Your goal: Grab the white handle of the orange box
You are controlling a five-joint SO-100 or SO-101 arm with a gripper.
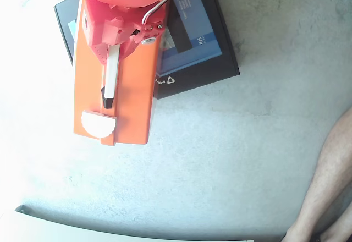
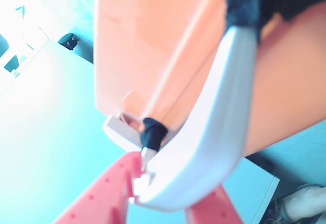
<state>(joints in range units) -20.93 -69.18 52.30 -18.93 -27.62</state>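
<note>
My end effector (image 1: 111, 47) is right over the top end of the orange box (image 1: 132, 96), which lies on the gray table (image 1: 220, 143) and partly on a black box with a blue panel (image 1: 192, 38). The white handle (image 1: 111, 74) runs along the middle of the orange box, and its lower end sits just above the white half-round tab (image 1: 99, 124).

In the wrist view the white handle (image 2: 219, 132) looks very big and close, with my red fingers (image 2: 102, 193) on each side of it at the bottom. I think my fingers are around it, but I cannot tell if they are pinching it or open a bit.

Here is what could go wrong. The handle is slim and smooth, so it could slip out if I only catch its edge. The box rests half on the black box, so it may tip or slide if I push down. If I lift from one end, the long box could swing.
</note>
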